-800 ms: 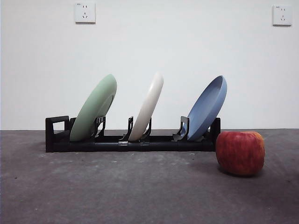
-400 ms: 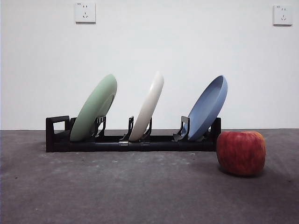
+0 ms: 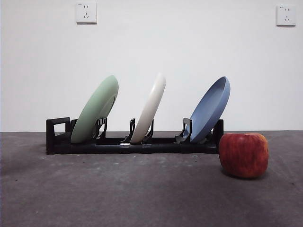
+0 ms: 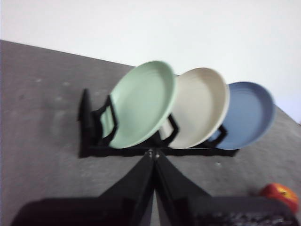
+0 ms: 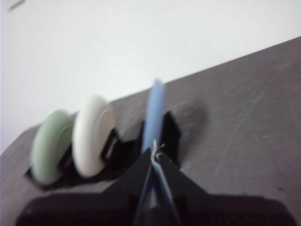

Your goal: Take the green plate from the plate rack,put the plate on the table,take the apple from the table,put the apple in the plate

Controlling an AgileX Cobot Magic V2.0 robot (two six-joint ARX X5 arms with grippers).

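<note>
The pale green plate [image 3: 97, 111] leans in the left slot of the black plate rack [image 3: 128, 144] on the dark grey table [image 3: 142, 194]. The red apple [image 3: 243, 154] sits on the table by the rack's right end. Neither gripper shows in the front view. In the left wrist view my left gripper [image 4: 153, 155] is shut and empty, back from the rack [image 4: 87, 127], facing the green plate [image 4: 143, 103]; the apple [image 4: 281, 195] is off to one side. In the blurred right wrist view my right gripper [image 5: 154, 150] is shut and empty, in line with the rack's blue-plate end; the green plate [image 5: 49, 146] is farthest.
A cream-white plate [image 3: 150, 106] stands in the middle slot and a blue plate [image 3: 210, 109] in the right slot. A white wall with two sockets is behind the rack. Bare table lies in front of the rack and to the apple's left.
</note>
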